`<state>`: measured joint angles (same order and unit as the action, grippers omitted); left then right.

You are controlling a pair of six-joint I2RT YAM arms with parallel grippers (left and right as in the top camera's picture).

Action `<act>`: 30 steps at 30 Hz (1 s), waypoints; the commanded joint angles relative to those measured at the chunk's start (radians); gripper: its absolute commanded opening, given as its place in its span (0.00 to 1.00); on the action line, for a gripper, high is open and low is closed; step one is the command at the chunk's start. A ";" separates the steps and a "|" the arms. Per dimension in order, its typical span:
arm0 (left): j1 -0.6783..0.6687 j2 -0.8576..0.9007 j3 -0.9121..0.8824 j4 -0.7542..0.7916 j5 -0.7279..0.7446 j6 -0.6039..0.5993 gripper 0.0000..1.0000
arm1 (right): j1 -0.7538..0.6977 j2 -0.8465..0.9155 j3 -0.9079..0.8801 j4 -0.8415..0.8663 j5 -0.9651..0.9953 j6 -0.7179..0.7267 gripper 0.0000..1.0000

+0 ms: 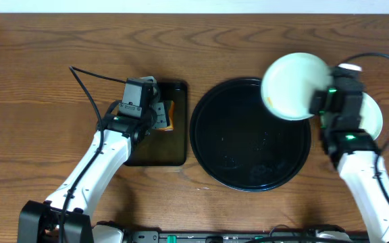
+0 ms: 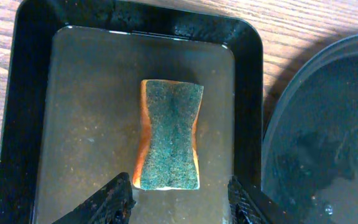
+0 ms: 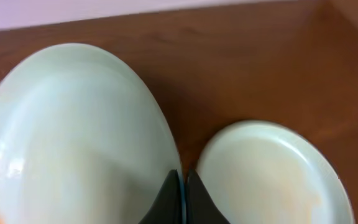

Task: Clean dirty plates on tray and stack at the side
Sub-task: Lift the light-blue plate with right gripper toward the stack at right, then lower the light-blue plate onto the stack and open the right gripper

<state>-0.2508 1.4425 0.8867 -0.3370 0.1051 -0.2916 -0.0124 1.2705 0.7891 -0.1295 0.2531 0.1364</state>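
Wood tabletop (image 1: pixel 46 54), plate (image 1: pixel 292 86) rim between closed right jaws, over tray (image 1: pixel 248 135) edge.

This looks like a robotics test bench, not a kitchen. A white left arm (image 1: pixel 93 162) and right arm (image 1: pixel 370 182) rise from a black base (image 1: pixel 181 236) at the overhead view's bottom edge. A cable (image 1: pixel 90 84) trails over the bare wood-grain tabletop (image 1: pixel 32 101), and a plain pale wall (image 1: pixel 194 5) runs along the top.

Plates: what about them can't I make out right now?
- Plate on the table: overhead, the right arm covers most; single or stacked, cannot tell.
- Held plate: right wrist, bottom edge cuts it off; underside hidden everywhere.
- Third plate: seen in no view.
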 commanded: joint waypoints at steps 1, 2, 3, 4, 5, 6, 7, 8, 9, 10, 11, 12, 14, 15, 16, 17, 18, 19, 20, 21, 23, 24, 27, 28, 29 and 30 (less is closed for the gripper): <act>-0.001 0.008 0.009 -0.003 -0.010 0.001 0.52 | -0.165 -0.015 0.011 -0.034 -0.083 0.217 0.01; -0.001 0.008 0.009 -0.004 -0.010 0.002 0.52 | -0.192 -0.015 0.011 -0.042 -0.082 0.231 0.01; -0.001 0.008 0.009 -0.004 -0.010 0.001 0.52 | -0.227 -0.014 0.011 -0.050 -0.082 0.248 0.01; -0.001 0.008 0.008 -0.003 -0.010 0.002 0.52 | -0.267 -0.012 0.011 -0.061 -0.083 0.269 0.01; -0.001 0.008 0.007 -0.003 -0.010 0.001 0.52 | -0.298 -0.010 0.011 -0.069 -0.083 0.290 0.01; -0.001 0.008 0.007 -0.004 -0.010 0.001 0.52 | -0.330 -0.006 0.011 -0.075 -0.086 0.309 0.01; -0.001 0.008 0.007 -0.005 -0.010 0.001 0.52 | -0.365 -0.001 0.011 -0.080 -0.093 0.324 0.01; -0.001 0.008 0.007 -0.006 -0.010 0.001 0.52 | -0.393 0.006 0.011 -0.080 -0.104 0.332 0.01; -0.001 0.008 0.007 -0.006 -0.010 0.002 0.52 | -0.416 0.012 0.011 -0.080 -0.116 0.335 0.01; -0.001 0.008 0.007 -0.006 -0.010 0.001 0.52 | -0.439 0.020 0.011 -0.078 -0.132 0.335 0.01; -0.001 0.008 0.007 -0.006 -0.010 0.001 0.52 | -0.465 0.032 0.011 -0.075 -0.145 0.335 0.01; -0.001 0.008 0.007 -0.006 -0.010 0.001 0.52 | -0.483 0.042 0.011 -0.073 -0.154 0.335 0.01; -0.001 0.008 0.007 -0.006 -0.010 0.001 0.52 | -0.519 0.070 0.011 -0.069 -0.157 0.335 0.01; -0.001 0.008 0.007 -0.006 -0.010 0.001 0.52 | -0.529 0.081 0.011 -0.064 -0.157 0.335 0.01; -0.001 0.008 0.007 -0.006 -0.010 0.001 0.52 | -0.537 0.094 0.011 -0.060 -0.157 0.335 0.02; -0.001 0.008 0.007 -0.006 -0.010 0.001 0.52 | -0.544 0.106 0.011 -0.057 -0.157 0.335 0.03; -0.001 0.008 0.007 -0.006 -0.010 0.001 0.52 | -0.550 0.120 0.011 -0.054 -0.157 0.335 0.05; -0.001 0.008 0.007 -0.006 -0.010 0.001 0.52 | -0.553 0.132 0.011 -0.050 -0.160 0.335 0.09; -0.001 0.008 0.007 -0.006 -0.010 0.001 0.52 | -0.554 0.142 0.011 -0.047 -0.166 0.335 0.18; -0.001 0.008 0.007 -0.006 -0.010 0.001 0.52 | -0.554 0.153 0.011 -0.043 -0.180 0.335 0.29; -0.001 0.008 0.007 -0.006 -0.010 0.001 0.52 | -0.554 0.175 0.011 -0.030 -0.237 0.333 0.48; -0.001 0.008 0.007 -0.006 -0.010 0.001 0.52 | -0.554 0.187 0.011 -0.024 -0.277 0.322 0.54; -0.001 0.008 0.007 -0.006 -0.010 0.001 0.52 | -0.551 0.222 0.011 -0.027 -0.415 0.266 0.61; -0.001 0.008 0.007 -0.006 -0.010 0.001 0.52 | -0.547 0.240 0.011 -0.038 -0.494 0.241 0.65; -0.001 0.008 0.007 -0.006 -0.010 0.001 0.52 | -0.542 0.251 0.011 -0.044 -0.539 0.225 0.66; -0.001 0.008 0.007 -0.006 -0.010 0.001 0.52 | -0.526 0.268 0.011 -0.047 -0.645 0.169 0.70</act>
<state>-0.2508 1.4429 0.8867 -0.3405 0.1047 -0.2916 -0.5598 1.5043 0.7895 -0.1684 -0.1474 0.4099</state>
